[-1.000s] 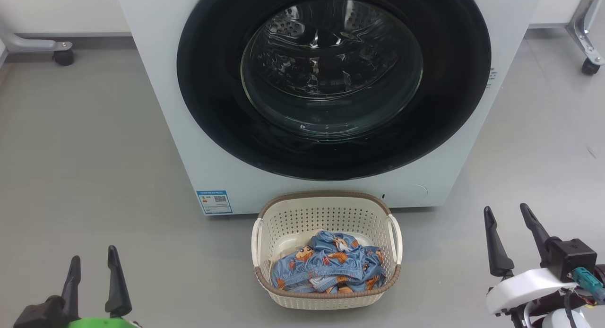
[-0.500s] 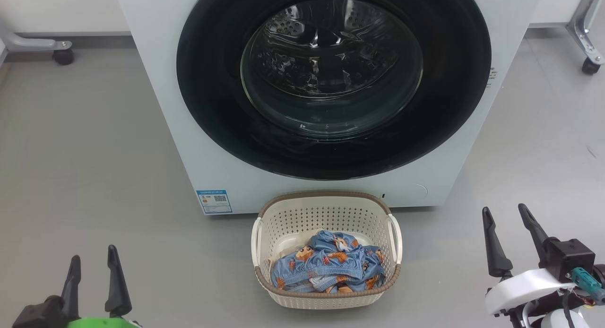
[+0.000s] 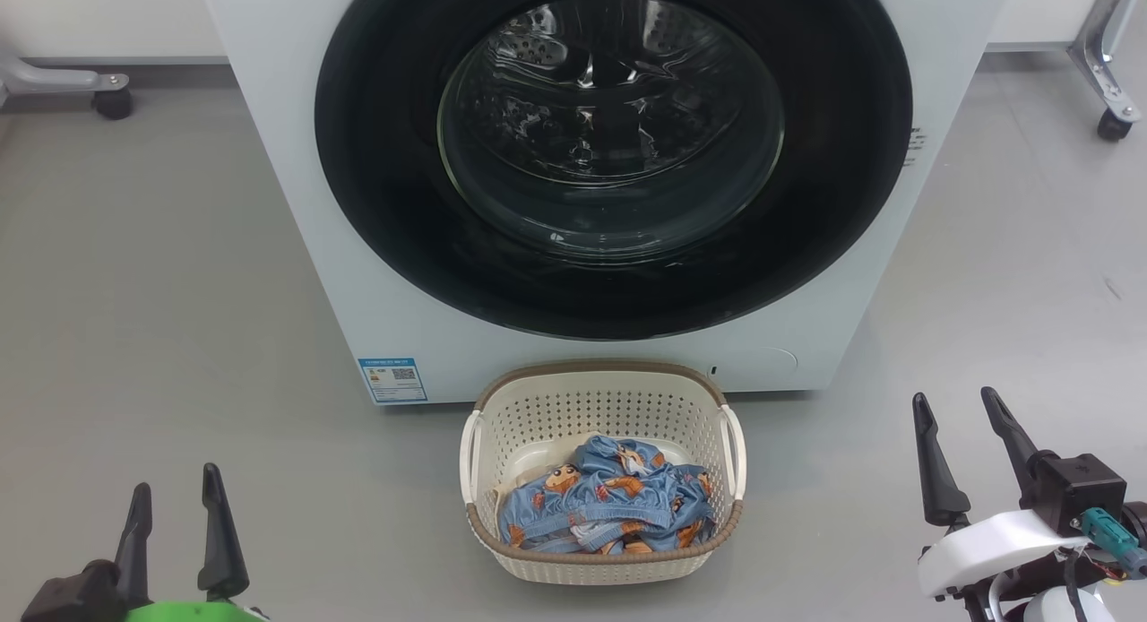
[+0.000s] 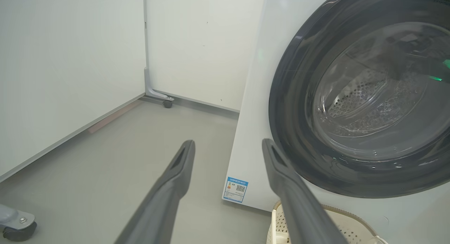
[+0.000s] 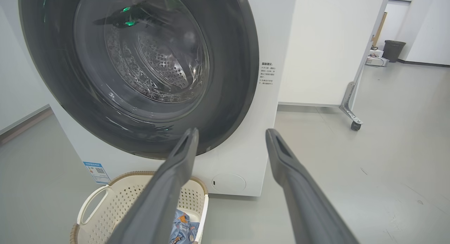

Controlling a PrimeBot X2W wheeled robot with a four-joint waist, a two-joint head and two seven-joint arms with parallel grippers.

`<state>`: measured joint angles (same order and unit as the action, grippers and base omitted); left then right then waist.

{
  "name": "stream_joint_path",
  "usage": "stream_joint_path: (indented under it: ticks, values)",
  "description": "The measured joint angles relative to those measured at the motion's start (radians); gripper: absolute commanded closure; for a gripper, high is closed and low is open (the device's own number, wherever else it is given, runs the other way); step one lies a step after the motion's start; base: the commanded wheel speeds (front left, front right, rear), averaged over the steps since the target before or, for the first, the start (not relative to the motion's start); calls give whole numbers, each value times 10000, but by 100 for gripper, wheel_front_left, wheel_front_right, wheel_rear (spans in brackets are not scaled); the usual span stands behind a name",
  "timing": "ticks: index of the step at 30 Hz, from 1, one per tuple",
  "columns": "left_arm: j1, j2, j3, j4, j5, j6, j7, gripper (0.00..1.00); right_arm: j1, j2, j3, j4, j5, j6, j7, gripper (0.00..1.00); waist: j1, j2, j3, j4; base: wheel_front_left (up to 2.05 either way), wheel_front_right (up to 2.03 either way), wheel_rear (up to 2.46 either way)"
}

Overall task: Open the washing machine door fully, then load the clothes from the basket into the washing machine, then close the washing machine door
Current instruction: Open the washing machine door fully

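The white washing machine (image 3: 269, 111) stands ahead with its round black-rimmed door (image 3: 376, 156) shut flat against the front; the steel drum shows through the glass. On the floor right before it sits the cream basket (image 3: 599, 398), holding light-blue clothes (image 3: 609, 505) with orange-brown figures. My left gripper (image 3: 172, 492) is open at the lower left, well left of the basket. At the lower right my right gripper (image 3: 957, 416) is open too, with nothing between its fingers. The door (image 4: 288, 107) and basket (image 4: 337, 219) show in the left wrist view, the door (image 5: 232, 61) and basket (image 5: 140, 184) in the right wrist view.
Grey floor (image 3: 134, 290) spreads on both sides of the machine. A castor leg (image 3: 99, 89) stands at the back left and another (image 3: 1107, 93) at the back right, under white panels. A blue label (image 3: 392, 380) marks the machine's lower left corner.
The whole head view has shifted a little left and very slightly up, so the camera moved. Both grippers stay open and hold about the same places.
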<state>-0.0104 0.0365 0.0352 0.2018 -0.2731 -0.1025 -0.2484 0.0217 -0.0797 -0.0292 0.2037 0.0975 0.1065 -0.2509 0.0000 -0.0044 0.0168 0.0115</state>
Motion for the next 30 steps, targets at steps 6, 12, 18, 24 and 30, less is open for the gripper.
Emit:
stream_joint_path:
  ticks: [6,12,18,24,30]
  values:
    - [0,0,0,-6,-2,0,0,0,0,19,-21,8,0,71,0,0,0,0,28,-10,63,63,-126]
    - [0,0,2,-10,-67,0,0,0,0,44,-42,12,0,73,0,0,0,0,47,-11,77,77,-154]
    - [-1,-4,6,-25,-370,-2,0,0,-1,58,-54,13,-2,75,0,0,0,0,59,2,75,75,-150]
    - [-1,-6,-2,-23,-370,-2,0,0,-1,61,-81,15,-13,84,0,0,0,0,46,23,61,61,-121]
    - [-1,-6,0,-21,-370,-4,0,0,-2,65,-84,19,-15,86,0,0,0,0,12,33,45,45,-89]
